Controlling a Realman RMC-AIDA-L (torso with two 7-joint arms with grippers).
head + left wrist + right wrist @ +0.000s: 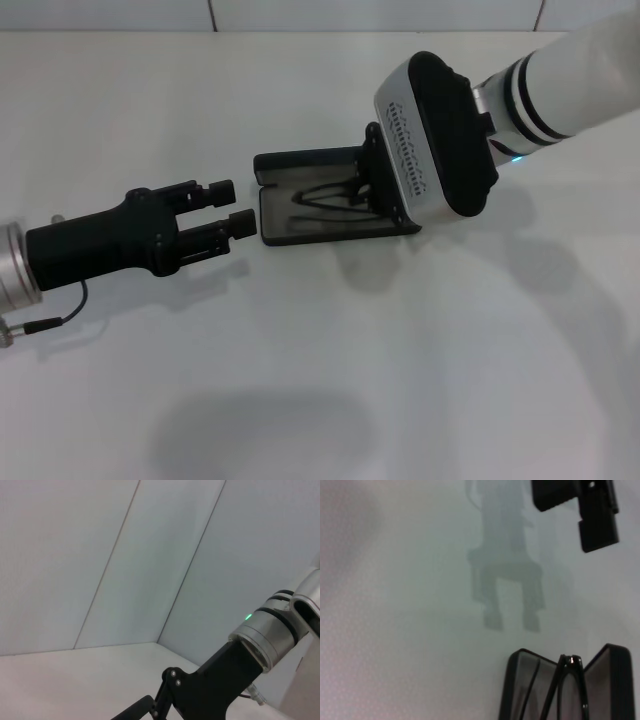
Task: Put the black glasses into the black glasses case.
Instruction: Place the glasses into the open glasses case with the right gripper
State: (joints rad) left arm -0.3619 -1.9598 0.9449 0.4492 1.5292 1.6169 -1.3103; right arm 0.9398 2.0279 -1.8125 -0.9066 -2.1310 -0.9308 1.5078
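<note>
The right pincer [372,170] pinches the 3 o'clock end of the open black glasses case [300,228], its fingers nearly closed. The black glasses [330,197] lie inside the case, at the white counter's [420,360] centre. The left pincer [226,208], spread, waits at 9 o'clock, just beside the case.

Bright even overhead light; soft shadows on the table [420,380].

Worktop [420,380]: plain white, matte.
On it: the black glasses case [300,225], lying open near the middle.
In case: the black glasses [325,195].
</note>
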